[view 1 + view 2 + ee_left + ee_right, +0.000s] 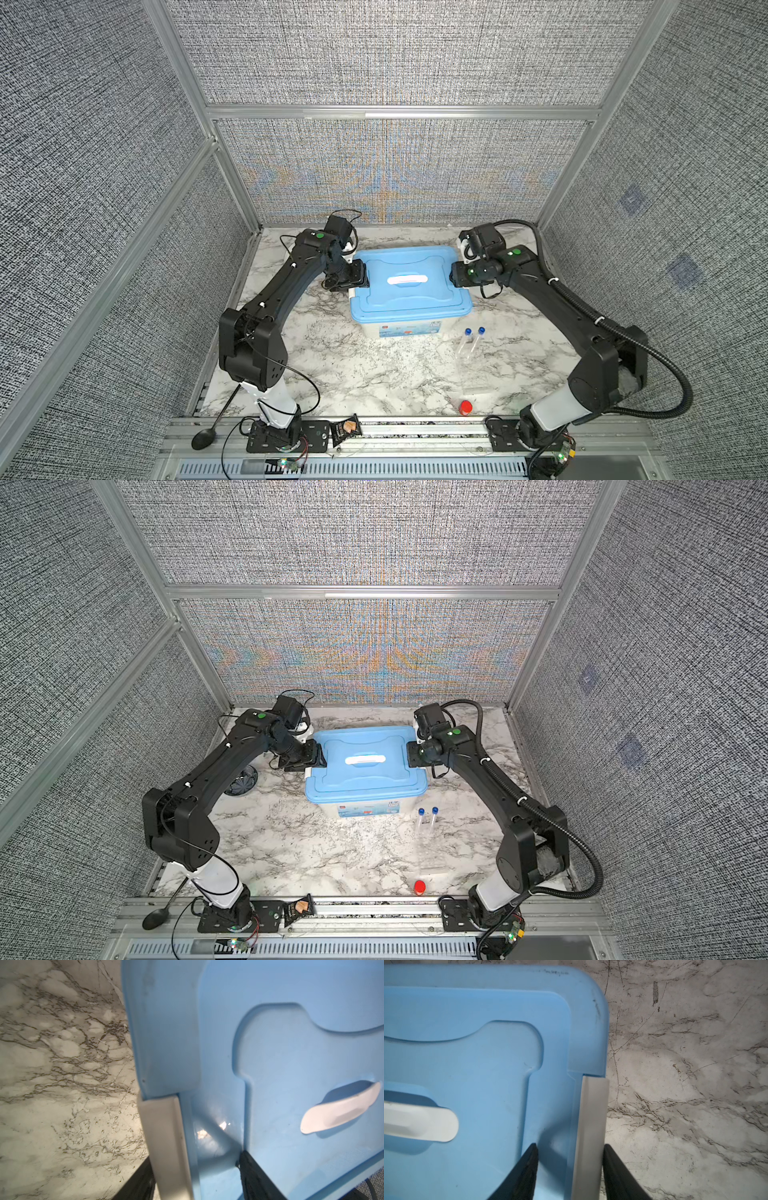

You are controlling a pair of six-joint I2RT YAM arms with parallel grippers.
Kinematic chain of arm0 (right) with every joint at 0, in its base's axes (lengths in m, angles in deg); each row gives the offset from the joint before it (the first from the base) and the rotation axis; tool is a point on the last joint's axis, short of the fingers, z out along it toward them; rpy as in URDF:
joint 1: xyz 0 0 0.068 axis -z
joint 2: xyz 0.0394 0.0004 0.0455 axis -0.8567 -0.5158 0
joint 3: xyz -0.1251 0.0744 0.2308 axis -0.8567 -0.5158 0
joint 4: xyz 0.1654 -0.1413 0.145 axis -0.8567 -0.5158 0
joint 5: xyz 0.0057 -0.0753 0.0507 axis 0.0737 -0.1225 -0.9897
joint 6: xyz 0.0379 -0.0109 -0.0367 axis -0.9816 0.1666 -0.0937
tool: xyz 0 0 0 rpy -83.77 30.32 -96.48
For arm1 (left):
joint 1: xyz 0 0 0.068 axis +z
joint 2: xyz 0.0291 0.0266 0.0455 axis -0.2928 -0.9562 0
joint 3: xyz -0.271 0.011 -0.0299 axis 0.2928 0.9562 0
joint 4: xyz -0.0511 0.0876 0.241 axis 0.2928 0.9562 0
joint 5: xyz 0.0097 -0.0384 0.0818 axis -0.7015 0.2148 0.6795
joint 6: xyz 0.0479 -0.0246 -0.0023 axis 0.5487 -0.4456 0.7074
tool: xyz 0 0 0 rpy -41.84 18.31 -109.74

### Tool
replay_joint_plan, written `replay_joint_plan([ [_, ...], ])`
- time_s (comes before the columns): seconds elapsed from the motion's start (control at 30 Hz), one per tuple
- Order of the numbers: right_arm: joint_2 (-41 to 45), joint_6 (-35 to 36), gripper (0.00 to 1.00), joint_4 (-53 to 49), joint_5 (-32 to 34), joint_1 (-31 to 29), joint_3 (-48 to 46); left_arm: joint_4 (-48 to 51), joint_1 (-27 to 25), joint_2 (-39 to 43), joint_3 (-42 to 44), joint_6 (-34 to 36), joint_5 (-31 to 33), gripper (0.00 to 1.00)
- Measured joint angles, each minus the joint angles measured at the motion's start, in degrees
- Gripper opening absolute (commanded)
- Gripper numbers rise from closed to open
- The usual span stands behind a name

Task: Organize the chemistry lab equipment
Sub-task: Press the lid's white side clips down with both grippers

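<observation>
Left wrist view: left gripper jaws parted astride the storage box's left latch; right wrist view: right gripper jaws likewise astride the right latch.

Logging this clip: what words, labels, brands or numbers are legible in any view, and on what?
No text can be read.
Printed label on the front of the white plastic storage box: a red logo and blue print, too small to read.
Black snack packet: print too blurred to read.
Dark scribble on the edge of the blue lid: illegible.
</observation>
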Motion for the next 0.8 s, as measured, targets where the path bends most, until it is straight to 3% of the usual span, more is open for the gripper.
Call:
replay_joint_plan([
  [0.17, -1.62, -0.68, 0.51, -1.40, 2.27, -2.43, 2.34, 2.43, 0.02, -0.24, -1.33, -0.17, 2.80, 0.55],
  [0.33, -3.39, -1.31, 0.51, -3.37, 3.67, -5.44, 5.03, 6.23, 0.07, -0.61, -3.85, 0.22, 8.17, 0.55],
  [0.6, -5.73, -2.64, 0.52, -4.48, 3.82, -8.35, 7.78, 9.44, 0.83, -0.94, -5.40, 2.47, 12.79, 0.63],
  [0.8, -5.86, -3.17, 0.59, -3.91, 3.74, -9.94, 7.65, 9.94, 2.58, 0.20, -4.52, 2.64, 13.66, 0.73],
])
